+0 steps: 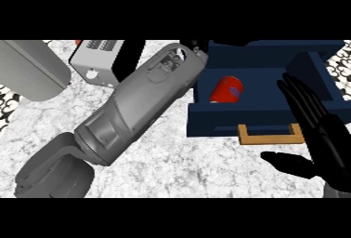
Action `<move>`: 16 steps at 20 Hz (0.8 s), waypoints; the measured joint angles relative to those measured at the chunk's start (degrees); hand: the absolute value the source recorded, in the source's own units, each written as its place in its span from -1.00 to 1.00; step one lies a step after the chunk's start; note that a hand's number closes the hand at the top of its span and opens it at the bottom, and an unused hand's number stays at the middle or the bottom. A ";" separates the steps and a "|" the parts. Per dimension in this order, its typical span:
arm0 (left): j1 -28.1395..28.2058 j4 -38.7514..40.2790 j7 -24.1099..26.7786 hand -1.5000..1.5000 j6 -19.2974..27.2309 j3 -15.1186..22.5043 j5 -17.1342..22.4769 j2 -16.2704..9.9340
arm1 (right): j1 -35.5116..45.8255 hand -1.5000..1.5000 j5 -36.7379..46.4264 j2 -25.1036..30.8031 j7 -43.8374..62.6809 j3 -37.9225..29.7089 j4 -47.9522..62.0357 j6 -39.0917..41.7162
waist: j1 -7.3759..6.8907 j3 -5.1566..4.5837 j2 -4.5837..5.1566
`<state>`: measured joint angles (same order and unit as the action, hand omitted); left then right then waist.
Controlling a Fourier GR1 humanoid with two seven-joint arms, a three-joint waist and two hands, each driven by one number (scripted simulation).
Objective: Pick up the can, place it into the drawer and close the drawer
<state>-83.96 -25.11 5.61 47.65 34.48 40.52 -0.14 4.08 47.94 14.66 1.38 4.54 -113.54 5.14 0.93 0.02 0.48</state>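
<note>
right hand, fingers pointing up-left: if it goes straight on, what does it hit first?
Probably the drawer: the right hand points towards its right wall, handle beside it. Height is unclear; it may pass above.

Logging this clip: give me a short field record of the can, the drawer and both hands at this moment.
can: red cylindrical can, lying on its side inside the drawer
drawer: dark blue drawer with wooden handle, pulled open
right hand: black right hand, fingers straight, beside the drawer front, holding nothing
left hand: partly in view, black, at the top edge; the grey left forearm shows, reaching toward the drawer's back corner
task stage: can placed, drawer not yet closed
</note>
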 measured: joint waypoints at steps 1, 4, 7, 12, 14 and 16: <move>-0.32 0.15 -0.42 -1.00 -0.41 -0.38 -0.11 -0.54 | 0.48 -1.00 1.96 0.00 0.29 0.71 1.33 -0.54 | -0.19 0.00 -0.04; 0.61 -1.67 -1.89 -1.00 -0.20 -0.35 -0.90 -1.37 | 0.80 -1.00 7.41 -1.00 -0.23 2.53 7.31 -4.49 | -1.15 -0.01 -0.34; 1.61 -4.64 -4.58 -1.00 -0.83 -0.07 -1.89 -3.83 | 3.42 -1.00 9.22 -2.36 -1.23 1.69 13.93 -8.38 | -1.85 0.01 -0.53; 4.01 -10.51 -8.51 -1.00 -0.94 0.77 -4.03 -8.20 | 7.23 -1.00 11.72 -4.02 -4.08 0.03 25.17 -15.62 | -2.51 -0.24 -0.90; 5.89 -13.16 -9.46 -1.00 -0.81 0.97 -4.77 -9.77 | 8.96 -1.00 12.41 -4.32 -5.44 -0.79 28.79 -18.29 | -2.71 -0.61 -1.20; 7.33 -16.19 -11.12 -1.00 -1.28 1.21 -5.36 -12.14 | 10.77 -1.00 12.84 -4.26 -6.51 -1.60 31.85 -20.01 | -2.98 -0.81 -1.40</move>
<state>-76.62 -41.30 -5.51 46.37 35.69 35.16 -12.28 14.85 60.78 10.39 -5.13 2.94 -81.69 -14.86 -2.05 -0.78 -0.92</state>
